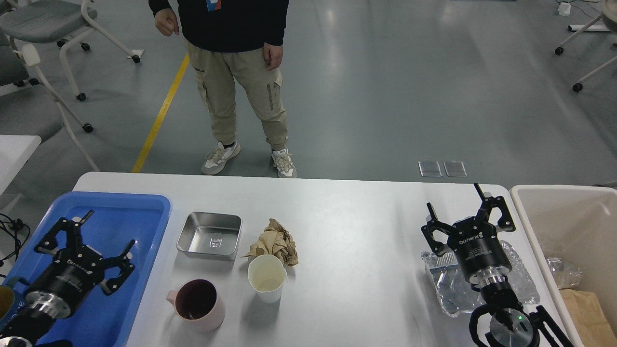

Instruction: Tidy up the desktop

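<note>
The white desktop point(356, 231) spans the view. On it lie a square metal tray point(209, 235), a crumpled brown paper wad point(274, 243), a white paper cup point(266, 278), a pink mug point(197, 304) and a clear crumpled plastic wrapper point(450, 284) at the right. My left gripper point(110, 234) is open and empty above the blue tray point(144, 212). My right gripper point(453, 198) is open and empty, hovering over the plastic wrapper.
A cream bin point(569, 231) at the table's right end holds brown paper point(590, 308) and clear plastic. A person point(236, 72) stands just beyond the far edge. Wheeled chairs stand at the far left and far right.
</note>
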{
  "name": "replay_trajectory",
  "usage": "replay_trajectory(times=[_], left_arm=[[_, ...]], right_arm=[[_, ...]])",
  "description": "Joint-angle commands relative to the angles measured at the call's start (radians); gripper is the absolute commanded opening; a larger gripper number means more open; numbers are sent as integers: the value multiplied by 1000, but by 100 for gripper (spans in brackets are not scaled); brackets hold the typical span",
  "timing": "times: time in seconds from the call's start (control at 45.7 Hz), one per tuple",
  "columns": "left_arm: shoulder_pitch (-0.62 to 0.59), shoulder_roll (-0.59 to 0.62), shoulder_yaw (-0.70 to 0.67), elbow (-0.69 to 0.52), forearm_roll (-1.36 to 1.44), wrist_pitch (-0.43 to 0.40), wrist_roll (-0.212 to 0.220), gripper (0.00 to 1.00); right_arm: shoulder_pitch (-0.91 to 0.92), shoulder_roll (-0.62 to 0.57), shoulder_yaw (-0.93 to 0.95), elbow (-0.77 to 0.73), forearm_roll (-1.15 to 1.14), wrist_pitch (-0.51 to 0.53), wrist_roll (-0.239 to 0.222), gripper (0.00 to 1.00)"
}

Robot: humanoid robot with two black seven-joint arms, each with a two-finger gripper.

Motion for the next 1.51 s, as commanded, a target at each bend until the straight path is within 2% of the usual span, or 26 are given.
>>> replay_trajectory(times=[0.0, 0.131, 0.263, 0.328, 0.613, 0.766, 0.92, 1.336, 1.489], left_arm=[[90, 118, -20, -44, -43, 5, 7, 97], [173, 218, -41, -58, -46, 6, 33, 97], [296, 334, -43, -107, -45, 25, 102, 97], [337, 383, -41, -113, -43, 25, 116, 97], [486, 509, -87, -148, -3, 26, 125, 97], [535, 564, -98, -148, 32, 26, 125, 97], [535, 590, -161, -156, 47, 11, 125, 97], [535, 617, -319, -156, 170, -159, 125, 97], [535, 615, -368, -151, 198, -195, 125, 97]], right_arm=[[1, -1, 0, 0, 1, 1, 0, 100], [4, -1, 0, 0, 1, 1, 0, 100], [6, -1, -6, -3, 1, 1, 0, 100], [8, -1, -14, -11, 1, 3, 0, 100], [28, 5, -23, -23, 1, 3, 0, 100], [28, 5, -51, -28, 1, 3, 0, 100], [23, 2, -60, -28, 1, 4, 0, 100], [-11, 5, -87, -25, 1, 6, 0, 100], [-14, 5, -87, -26, -1, 6, 0, 100]])
